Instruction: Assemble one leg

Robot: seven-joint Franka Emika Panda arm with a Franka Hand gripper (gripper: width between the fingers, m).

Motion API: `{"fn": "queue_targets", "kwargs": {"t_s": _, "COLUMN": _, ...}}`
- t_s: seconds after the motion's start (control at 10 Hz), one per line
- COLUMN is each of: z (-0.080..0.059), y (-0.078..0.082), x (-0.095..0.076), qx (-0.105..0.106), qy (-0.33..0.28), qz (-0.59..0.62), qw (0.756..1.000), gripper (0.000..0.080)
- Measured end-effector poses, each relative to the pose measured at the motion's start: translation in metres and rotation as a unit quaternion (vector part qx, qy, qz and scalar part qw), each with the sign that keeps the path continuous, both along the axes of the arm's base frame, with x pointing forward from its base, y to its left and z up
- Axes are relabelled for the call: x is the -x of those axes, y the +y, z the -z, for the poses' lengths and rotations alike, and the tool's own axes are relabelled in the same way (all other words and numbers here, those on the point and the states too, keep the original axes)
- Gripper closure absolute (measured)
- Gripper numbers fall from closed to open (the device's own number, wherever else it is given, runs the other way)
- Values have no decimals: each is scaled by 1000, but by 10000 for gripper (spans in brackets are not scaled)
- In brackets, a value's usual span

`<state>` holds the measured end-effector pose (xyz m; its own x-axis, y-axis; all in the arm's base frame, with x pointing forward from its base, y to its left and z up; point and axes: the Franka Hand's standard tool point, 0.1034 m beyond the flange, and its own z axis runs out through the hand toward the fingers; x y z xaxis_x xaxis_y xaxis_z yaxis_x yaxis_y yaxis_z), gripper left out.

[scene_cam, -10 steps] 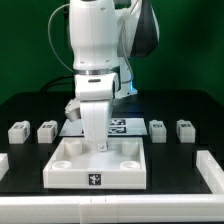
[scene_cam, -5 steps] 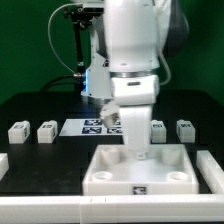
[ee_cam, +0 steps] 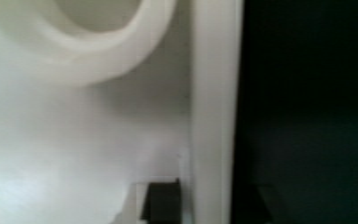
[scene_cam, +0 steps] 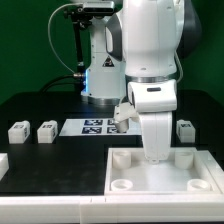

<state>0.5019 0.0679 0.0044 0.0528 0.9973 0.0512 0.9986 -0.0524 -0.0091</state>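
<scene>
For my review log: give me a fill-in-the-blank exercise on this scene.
In the exterior view, ___ legs stand left of the marker board. The gripper is down over the tray, on that view's ___ side. The tabletop is ___. Missing: two, right, black.
</scene>
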Motion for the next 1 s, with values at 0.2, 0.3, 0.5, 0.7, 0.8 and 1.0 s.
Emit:
{"fn": "queue_targets", "kwargs": {"t_s": 0.2, "z": 0, "y": 0, "x": 0, "qx": 0, "qy": 0, "qz": 0, "qw": 1000, "gripper": 324}}
{"fn": "queue_targets", "kwargs": {"t_s": 0.3, "z": 0, "y": -1, "x": 0, "qx": 0, "qy": 0, "qz": 1, "qw": 1000, "gripper": 203}}
{"fn": "queue_targets", "kwargs": {"t_s": 0.5, "z": 0, "y": -1, "x": 0, "qx": 0, "qy": 0, "qz": 1, "qw": 1000, "gripper": 164}}
{"fn": "queue_targets", "kwargs": {"t_s": 0.7, "z": 0, "y": -1, "x": 0, "qx": 0, "qy": 0, "qz": 1, "qw": 1000, "gripper": 153}}
{"fn": "queue_targets", "kwargs": {"t_s": 0.8, "z": 0, "y": -1, "x": 0, "qx": 0, "qy": 0, "qz": 1, "qw": 1000, "gripper": 150}}
{"fn": "queue_targets", "kwargs": {"t_s": 1.0, "z": -9, "y": 1, "x": 5, "qx": 2, "qy": -1, "qz": 37, "qw": 999, "gripper": 150}}
